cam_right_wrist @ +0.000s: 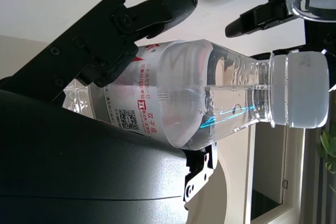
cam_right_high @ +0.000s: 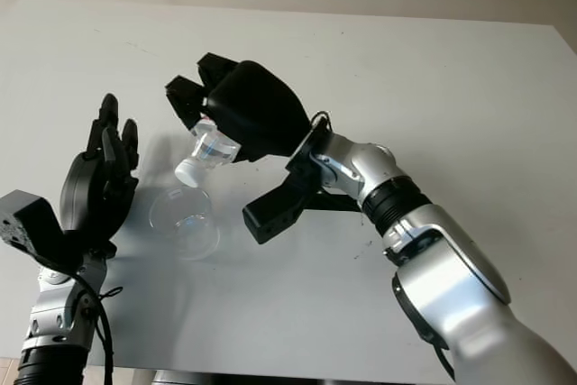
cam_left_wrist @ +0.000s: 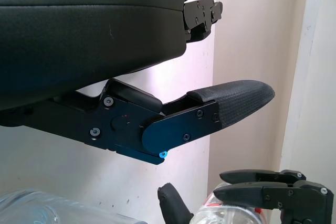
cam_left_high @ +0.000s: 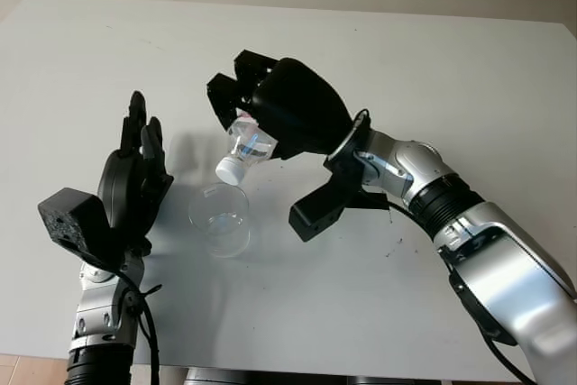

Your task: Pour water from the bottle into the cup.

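**One bottle tilted over one cup**

Two hands are above the white table (cam_left_high: 469,60). The right hand (cam_left_high: 288,110) is closed around a clear plastic bottle (cam_left_high: 245,146) and holds it in the air over the middle of the table, nearer the left edge than the right. The bottle is tipped neck-down, sloping toward the near-left corner. Its white cap (cam_left_high: 230,169) is on; in the right wrist view the cap (cam_right_wrist: 307,90) sits fully over the neck. A red-and-white label (cam_right_wrist: 139,103) wraps the bottle's body where the fingers (cam_right_wrist: 157,6) clamp it. Liquid is visible inside the neck and shoulder.

The clear cup (cam_left_high: 220,219) stands upright on the table directly under the cap, just toward the near edge from it. The cap hangs just above the cup's rim; contact cannot be determined. Whether the cup holds any water cannot be determined.

The left hand (cam_left_high: 135,182) is open, holding nothing, raised just beside the cup on its left-edge side, palm toward the cup, not touching it.
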`<state>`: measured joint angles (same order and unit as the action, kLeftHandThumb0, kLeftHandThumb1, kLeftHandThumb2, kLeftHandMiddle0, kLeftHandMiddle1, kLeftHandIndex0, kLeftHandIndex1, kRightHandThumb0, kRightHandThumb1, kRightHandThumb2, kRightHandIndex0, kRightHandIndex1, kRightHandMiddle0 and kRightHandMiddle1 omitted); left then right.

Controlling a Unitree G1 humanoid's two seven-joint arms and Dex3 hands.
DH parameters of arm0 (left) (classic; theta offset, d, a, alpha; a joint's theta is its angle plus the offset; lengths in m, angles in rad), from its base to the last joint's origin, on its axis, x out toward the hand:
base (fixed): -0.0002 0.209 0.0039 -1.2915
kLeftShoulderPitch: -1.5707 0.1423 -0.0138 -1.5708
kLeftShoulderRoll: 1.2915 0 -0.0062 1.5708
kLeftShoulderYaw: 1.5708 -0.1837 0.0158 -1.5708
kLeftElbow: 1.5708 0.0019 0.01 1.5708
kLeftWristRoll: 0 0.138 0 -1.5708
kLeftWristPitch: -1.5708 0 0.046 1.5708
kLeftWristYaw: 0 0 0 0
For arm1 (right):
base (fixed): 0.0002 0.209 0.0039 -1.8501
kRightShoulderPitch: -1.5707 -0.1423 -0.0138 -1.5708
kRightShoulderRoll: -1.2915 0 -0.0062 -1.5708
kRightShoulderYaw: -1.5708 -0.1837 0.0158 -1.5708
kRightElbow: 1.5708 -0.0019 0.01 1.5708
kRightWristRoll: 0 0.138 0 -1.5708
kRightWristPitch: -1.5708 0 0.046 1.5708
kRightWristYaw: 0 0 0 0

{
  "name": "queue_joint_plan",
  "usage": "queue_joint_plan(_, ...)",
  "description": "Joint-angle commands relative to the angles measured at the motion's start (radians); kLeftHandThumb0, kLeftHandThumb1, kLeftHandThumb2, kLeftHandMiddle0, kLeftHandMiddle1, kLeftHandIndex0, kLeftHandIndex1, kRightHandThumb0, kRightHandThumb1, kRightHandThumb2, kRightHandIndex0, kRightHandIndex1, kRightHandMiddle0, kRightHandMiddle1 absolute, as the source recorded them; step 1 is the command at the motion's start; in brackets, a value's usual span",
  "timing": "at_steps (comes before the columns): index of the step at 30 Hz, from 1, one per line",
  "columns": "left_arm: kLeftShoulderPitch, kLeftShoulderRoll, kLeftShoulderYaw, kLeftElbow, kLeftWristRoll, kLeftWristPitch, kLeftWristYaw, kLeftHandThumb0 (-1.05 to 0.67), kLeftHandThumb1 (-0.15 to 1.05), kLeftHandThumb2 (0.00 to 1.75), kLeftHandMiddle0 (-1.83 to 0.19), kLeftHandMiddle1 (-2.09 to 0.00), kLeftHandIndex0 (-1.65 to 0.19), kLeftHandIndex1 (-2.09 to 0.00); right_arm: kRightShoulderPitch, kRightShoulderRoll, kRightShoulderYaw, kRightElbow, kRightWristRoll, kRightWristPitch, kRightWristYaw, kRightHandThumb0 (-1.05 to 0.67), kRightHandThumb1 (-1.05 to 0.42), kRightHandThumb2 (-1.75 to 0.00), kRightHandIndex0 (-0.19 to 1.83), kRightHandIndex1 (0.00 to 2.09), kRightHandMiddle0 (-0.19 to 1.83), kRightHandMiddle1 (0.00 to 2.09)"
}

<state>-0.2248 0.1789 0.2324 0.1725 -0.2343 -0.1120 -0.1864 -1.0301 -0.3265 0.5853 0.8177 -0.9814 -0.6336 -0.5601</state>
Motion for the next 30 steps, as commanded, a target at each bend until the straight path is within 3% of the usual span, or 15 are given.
queue_joint_plan(1, -0.010, -0.002, -0.003, 0.006, 0.003, -0.009, 0.001, -0.83, 1.05, 0.76, 0.16, -0.05, 0.18, -0.05, -0.037, 0.005, 0.003, -0.034, -0.009, 0.006, -0.019, -0.26, -0.98, -0.32, 1.19, 2.09, 0.67, 2.09)
queue_joint_plan(6, -0.014, -0.005, -0.005, 0.013, 0.004, -0.018, -0.002, -0.82, 1.05, 0.77, 0.17, -0.05, 0.19, -0.05, -0.039, 0.007, 0.010, -0.055, -0.037, 0.011, -0.071, -0.31, -1.04, -0.13, 1.19, 2.09, 0.59, 2.09)
queue_joint_plan(12, -0.013, -0.006, -0.005, 0.013, 0.003, -0.017, -0.002, -0.83, 1.05, 0.76, 0.18, -0.05, 0.19, -0.05, -0.044, -0.013, 0.050, -0.117, -0.140, 0.065, -0.145, -0.34, -1.05, -0.19, 1.28, 2.09, 0.87, 2.09)
queue_joint_plan(15, -0.013, -0.008, -0.005, 0.013, 0.006, -0.019, 0.002, -0.83, 1.05, 0.77, 0.17, -0.05, 0.19, -0.05, -0.051, -0.027, 0.082, -0.137, -0.214, 0.107, -0.189, -0.37, -1.05, -0.17, 1.19, 2.09, 0.70, 2.09)
queue_joint_plan(18, -0.013, -0.012, -0.005, 0.011, 0.005, -0.019, 0.007, -0.83, 1.05, 0.76, 0.16, -0.06, 0.18, -0.05, -0.054, -0.030, 0.102, -0.135, -0.252, 0.137, -0.230, -0.38, -1.05, -0.16, 1.19, 2.09, 0.67, 2.09)
queue_joint_plan(30, -0.008, -0.009, -0.007, 0.011, 0.009, -0.023, 0.004, -0.83, 1.05, 0.77, 0.17, -0.05, 0.18, -0.05, -0.063, -0.049, 0.155, -0.160, -0.328, 0.199, -0.265, -0.39, -1.05, -0.19, 1.20, 2.09, 0.81, 2.09)
